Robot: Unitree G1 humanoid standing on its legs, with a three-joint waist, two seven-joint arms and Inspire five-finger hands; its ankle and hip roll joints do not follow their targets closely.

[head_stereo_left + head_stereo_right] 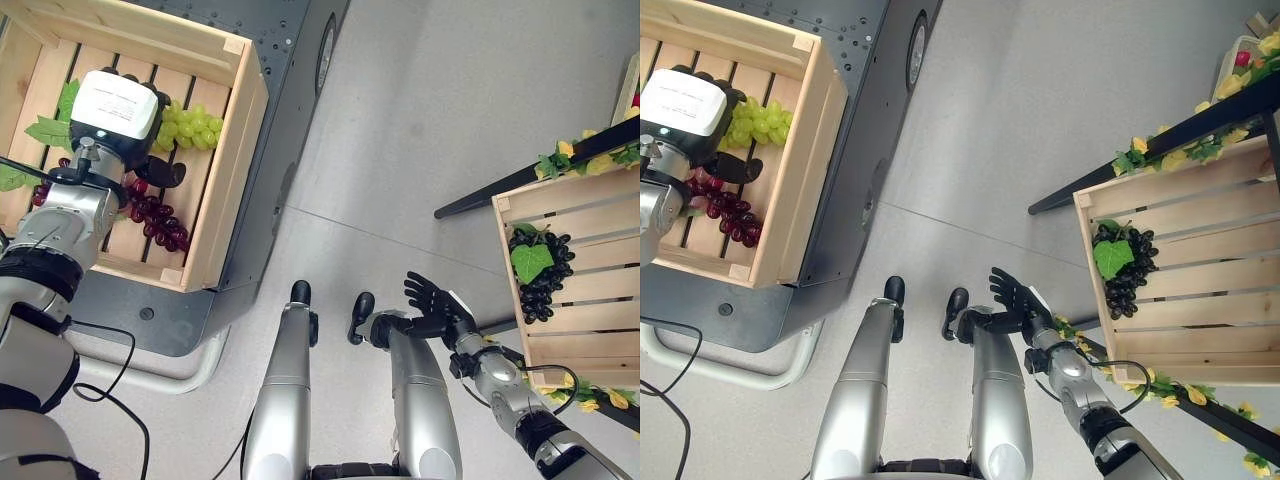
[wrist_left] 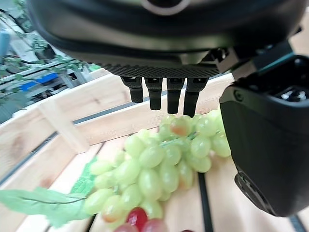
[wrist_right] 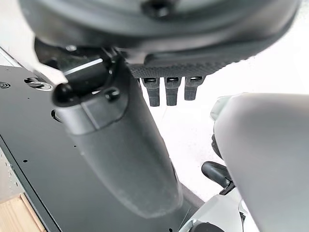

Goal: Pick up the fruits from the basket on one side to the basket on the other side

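A wooden crate [image 1: 225, 190] on my left holds a green grape bunch [image 1: 190, 127] and a red grape bunch [image 1: 157, 218] with green leaves. My left hand [image 1: 118, 110] hovers over the green grapes [image 2: 159, 164], fingers [image 2: 164, 94] straight and open, nothing held. A second wooden crate [image 1: 600, 200] on my right holds a black grape bunch [image 1: 540, 275] with one leaf. My right hand [image 1: 432, 305] hangs low beside that crate, open and empty, its fingers [image 3: 166, 89] relaxed.
The left crate rests on a dark metal platform [image 1: 290, 80] with a pale tube rail [image 1: 160, 375]. A black frame [image 1: 540, 170] trimmed with yellow flowers and leaves runs behind the right crate. Grey floor [image 1: 430, 100] lies between the crates.
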